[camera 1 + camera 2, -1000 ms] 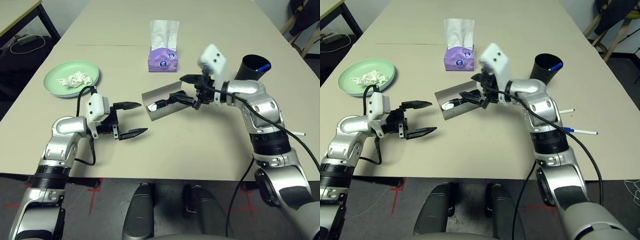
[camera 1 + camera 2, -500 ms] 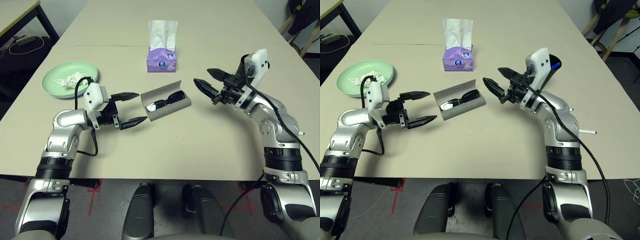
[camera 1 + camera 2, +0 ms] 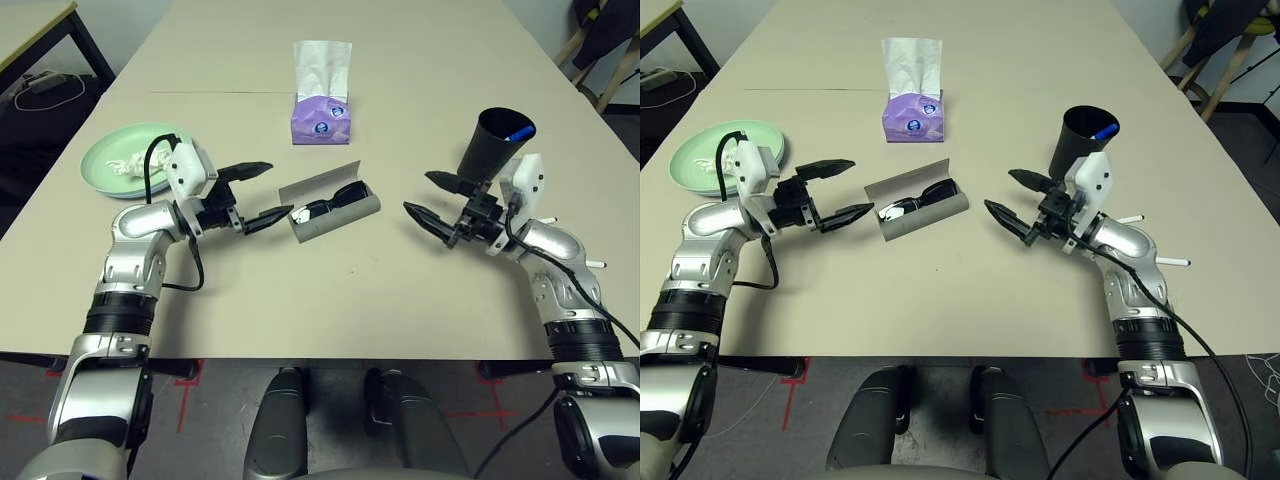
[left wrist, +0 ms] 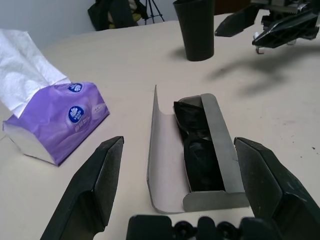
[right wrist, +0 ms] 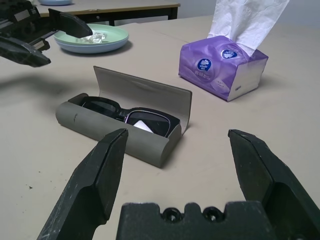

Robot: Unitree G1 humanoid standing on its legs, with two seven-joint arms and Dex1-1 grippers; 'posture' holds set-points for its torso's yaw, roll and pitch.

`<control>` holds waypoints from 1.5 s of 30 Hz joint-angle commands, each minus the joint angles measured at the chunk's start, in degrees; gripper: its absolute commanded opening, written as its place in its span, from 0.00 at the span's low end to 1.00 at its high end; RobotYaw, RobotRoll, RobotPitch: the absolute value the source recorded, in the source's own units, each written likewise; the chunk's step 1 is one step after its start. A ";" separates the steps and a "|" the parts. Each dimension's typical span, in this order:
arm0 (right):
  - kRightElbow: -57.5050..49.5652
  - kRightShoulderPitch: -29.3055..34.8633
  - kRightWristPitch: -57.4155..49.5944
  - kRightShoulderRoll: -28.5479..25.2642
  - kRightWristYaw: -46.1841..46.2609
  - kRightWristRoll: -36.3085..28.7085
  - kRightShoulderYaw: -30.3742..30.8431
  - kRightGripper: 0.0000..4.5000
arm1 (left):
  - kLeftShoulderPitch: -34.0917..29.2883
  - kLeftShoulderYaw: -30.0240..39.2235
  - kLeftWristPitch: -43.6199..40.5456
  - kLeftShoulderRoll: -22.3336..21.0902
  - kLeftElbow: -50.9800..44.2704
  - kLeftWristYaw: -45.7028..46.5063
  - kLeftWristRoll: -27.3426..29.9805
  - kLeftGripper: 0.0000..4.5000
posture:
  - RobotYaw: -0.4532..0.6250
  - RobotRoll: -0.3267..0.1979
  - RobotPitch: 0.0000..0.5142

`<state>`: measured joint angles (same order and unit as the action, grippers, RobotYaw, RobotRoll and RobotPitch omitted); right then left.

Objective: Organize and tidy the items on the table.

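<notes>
Sitting mid-table, lid up, the grey glasses case (image 3: 335,208) cradles the black sunglasses (image 4: 196,150); both your grippers, left (image 3: 256,196) and right (image 3: 432,199), gape empty; it looks light, stiff: nudge the lid's free edge

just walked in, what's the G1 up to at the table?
Tidying the table. The black sunglasses lie inside the grey glasses case, whose lid stands open. Both grippers are open and empty: the left gripper hovers at one end of the case, the right gripper sits off to the other side, apart from it. A tissue wad lies on the green plate.
</notes>
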<state>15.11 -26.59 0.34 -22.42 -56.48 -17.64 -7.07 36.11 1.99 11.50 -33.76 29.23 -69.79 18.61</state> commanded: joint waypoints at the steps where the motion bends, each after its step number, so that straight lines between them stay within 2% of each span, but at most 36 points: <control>1: -2.76 1.67 -0.99 -0.58 -0.19 -1.00 1.18 0.98 | 1.53 -0.23 0.90 1.14 3.87 -1.87 -0.24 1.00 | 0.51 0.62 0.35; 4: -5.65 3.09 -2.08 -0.31 0.52 -1.63 1.78 1.00 | 2.49 -0.04 0.56 1.52 5.67 -3.29 -0.01 0.86 | 0.50 0.62 0.35; 8: -6.56 2.89 -2.87 -0.43 1.68 -1.93 2.01 1.00 | 3.16 -0.11 6.25 2.50 10.16 -6.49 -0.64 0.51 | 0.49 0.62 0.35; 10: -4.92 3.67 1.06 -1.67 -0.78 0.30 3.90 1.00 | 3.42 -0.35 9.93 3.12 14.10 -7.67 -1.60 0.34 | 0.48 0.62 0.35; 14: -4.87 3.98 2.01 -1.66 -0.91 0.00 4.80 1.00 | 4.94 -0.37 13.14 4.41 18.67 -7.71 -2.74 0.00 | 0.48 0.62 0.35; 20: -7.43 3.65 -0.05 -1.17 0.32 -1.06 5.39 1.00 | 9.70 1.55 10.01 4.66 23.21 -4.52 -2.55 0.00 | 0.48 0.62 0.35; 25: -8.50 3.54 -1.16 -1.06 0.86 -1.43 5.59 1.00 | 10.91 1.82 4.10 4.37 21.25 -5.54 -1.84 0.00 | 0.48 0.62 0.36; 30: -9.46 3.19 -2.18 -0.93 1.37 -1.78 5.98 1.00 | 11.68 2.08 2.78 3.71 21.19 -5.17 -2.42 0.00 | 0.48 0.62 0.36; 39: -11.22 3.26 -3.51 -0.87 2.29 -2.18 6.43 1.00 | 13.20 3.69 3.71 4.41 25.05 2.51 -4.02 0.00 | 0.48 0.62 0.36; 45: -12.10 3.24 -4.16 -1.07 2.65 -2.49 6.55 1.00 | 14.55 2.47 3.10 3.75 30.79 8.78 -8.60 0.00 | 0.47 0.62 0.36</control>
<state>4.42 -23.55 -3.25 -23.22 -54.00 -19.55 -0.68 50.04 5.35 15.13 -29.56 58.36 -61.95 11.86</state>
